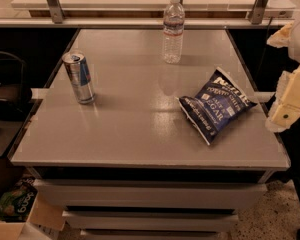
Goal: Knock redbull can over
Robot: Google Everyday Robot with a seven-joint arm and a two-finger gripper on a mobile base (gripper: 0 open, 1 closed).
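Note:
The redbull can stands upright near the left edge of the grey table, blue and silver with a silver top. My gripper is at the far right edge of the view, beside the table's right side, far from the can and level with the chip bag. It holds nothing that I can see.
A clear water bottle stands at the back middle of the table. A dark blue chip bag lies at the right. A raised shelf with metal posts runs behind. A cardboard box sits on the floor at lower left.

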